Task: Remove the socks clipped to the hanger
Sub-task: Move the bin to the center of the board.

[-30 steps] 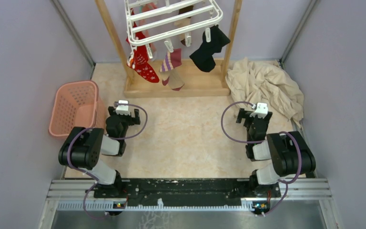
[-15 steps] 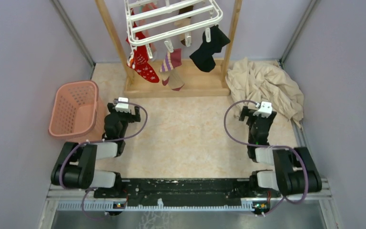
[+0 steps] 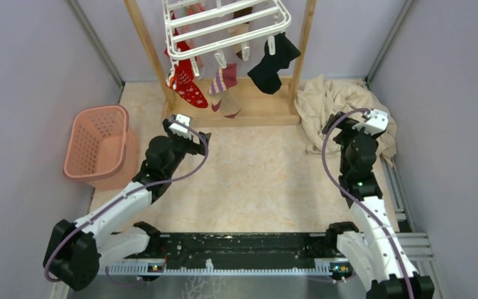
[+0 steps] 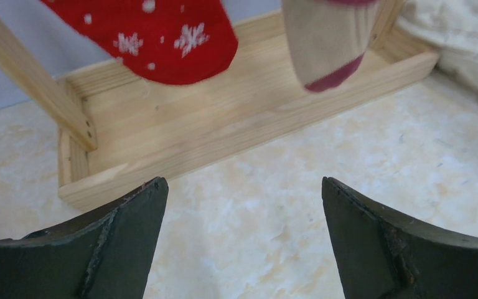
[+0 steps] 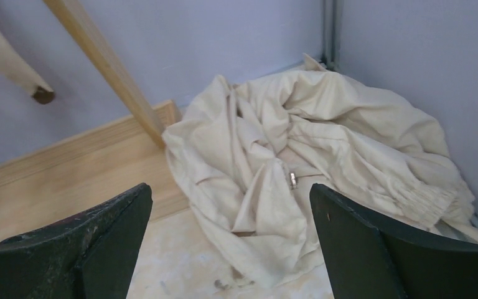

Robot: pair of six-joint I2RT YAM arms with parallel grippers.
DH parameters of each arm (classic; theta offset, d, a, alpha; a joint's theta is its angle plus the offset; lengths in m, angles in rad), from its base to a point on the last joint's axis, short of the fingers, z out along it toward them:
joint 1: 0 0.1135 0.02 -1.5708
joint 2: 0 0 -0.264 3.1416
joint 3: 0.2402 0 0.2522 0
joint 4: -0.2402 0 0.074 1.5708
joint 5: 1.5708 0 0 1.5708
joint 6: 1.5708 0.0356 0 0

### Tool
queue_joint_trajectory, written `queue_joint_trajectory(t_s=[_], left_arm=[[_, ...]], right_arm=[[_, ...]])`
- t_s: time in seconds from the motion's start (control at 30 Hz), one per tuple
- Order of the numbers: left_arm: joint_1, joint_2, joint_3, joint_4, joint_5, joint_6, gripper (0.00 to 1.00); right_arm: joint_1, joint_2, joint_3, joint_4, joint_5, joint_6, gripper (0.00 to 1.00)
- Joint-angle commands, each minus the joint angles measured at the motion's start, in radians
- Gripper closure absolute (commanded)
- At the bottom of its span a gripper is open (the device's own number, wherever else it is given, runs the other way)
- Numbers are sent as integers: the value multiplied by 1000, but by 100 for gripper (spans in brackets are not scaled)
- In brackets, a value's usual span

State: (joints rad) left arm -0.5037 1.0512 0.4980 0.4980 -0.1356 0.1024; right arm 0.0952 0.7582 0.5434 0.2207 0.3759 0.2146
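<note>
Socks (image 3: 187, 88) are all hanging clipped to the hanger (image 3: 224, 26); we are holding left tool (image 4: 243, 187) and right tool (image 5: 230, 193) wide open, gripping nothing.

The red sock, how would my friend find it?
Look at the wooden frame at the far end of the table, where a white hanger holds socks by clips. The red sock hangs at its left end, beside a striped sock and a black sock. It alone is bright red with white snowflakes.
</note>
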Motion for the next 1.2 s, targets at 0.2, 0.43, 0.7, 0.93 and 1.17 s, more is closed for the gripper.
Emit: queue_joint_trajectory(t_s=[0.2,0.43,0.7,0.93,1.17], left_arm=[[-33,-72,356,-493,223,-294,1],[-34,-97,464,-585,357,-368,1],[-28,-132,459,-762,59,-536,1],[-18,-44,474,-780,185,-481,1],[-18,13,501,-754,232,-482,1]], right_arm=[[-6,-239,59,-292,-596,291,1],[-6,-253,36,-230,-867,443,2],[-6,-136,102,-306,-837,495,2],[-6,18,318,-511,-758,362,2],[27,58,440,-666,-572,215,6]])
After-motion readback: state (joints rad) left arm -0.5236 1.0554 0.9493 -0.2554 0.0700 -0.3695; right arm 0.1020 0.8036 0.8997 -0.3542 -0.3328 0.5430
